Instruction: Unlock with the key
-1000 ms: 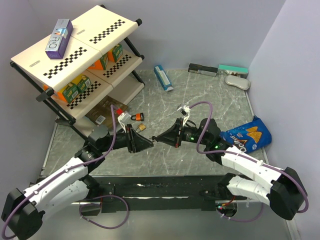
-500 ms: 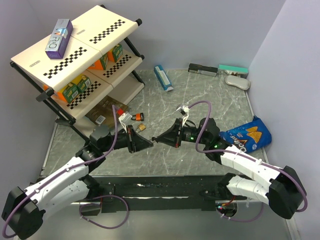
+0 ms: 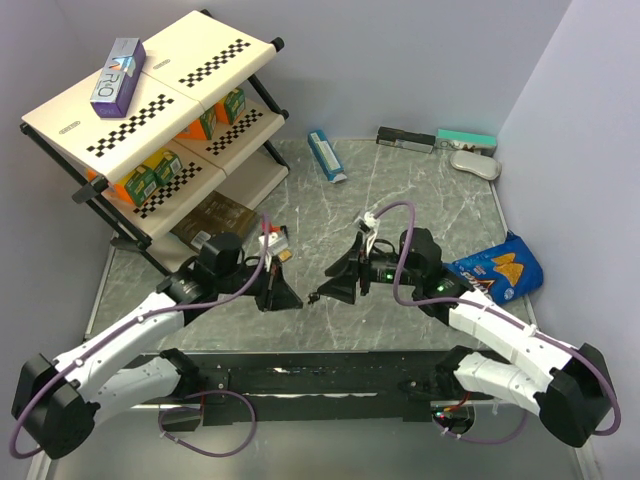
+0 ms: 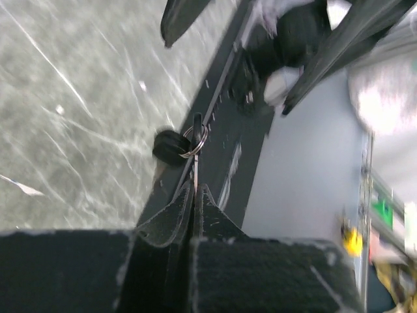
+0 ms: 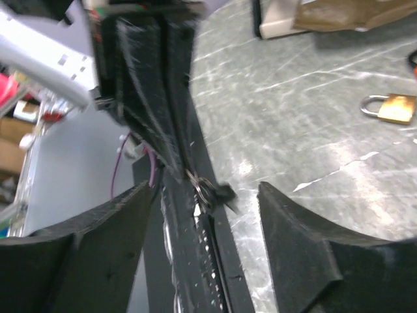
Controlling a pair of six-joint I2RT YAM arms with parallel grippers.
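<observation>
While left hand [image 4: 194, 190] pinches key [image 4: 173, 147], right hand [image 5: 203, 192] gapes close by.

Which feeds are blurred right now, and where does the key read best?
Left wrist: smeared, glare at right, yet the key reads best here. Right wrist: soft throughout, key a dark blur. Top external: sharp, evenly lit, key tiny.

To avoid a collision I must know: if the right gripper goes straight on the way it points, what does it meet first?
Most likely the key, pinched in the shut left gripper and straight ahead of the open right gripper; depth is unclear.
</observation>
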